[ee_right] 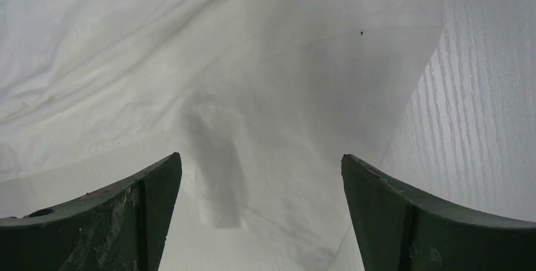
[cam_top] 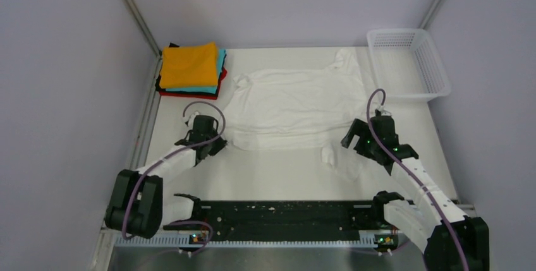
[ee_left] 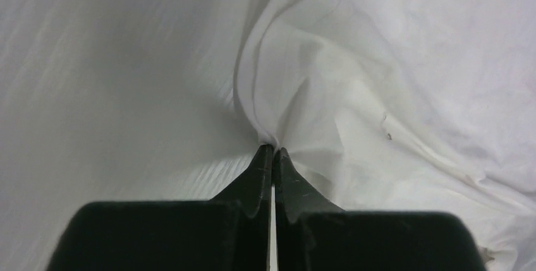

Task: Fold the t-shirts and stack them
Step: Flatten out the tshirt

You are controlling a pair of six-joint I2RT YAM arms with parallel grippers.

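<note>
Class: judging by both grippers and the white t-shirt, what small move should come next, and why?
Probably close the right gripper on the white t-shirt: its jaws stand wide over the cloth, while the left gripper is pinched shut on a fold, so both could lift together.

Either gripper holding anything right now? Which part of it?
The left gripper is shut on the white t-shirt, pinching a fold of fabric at its near-left corner. The right gripper is open over the shirt's near-right side, holding nothing.
</note>
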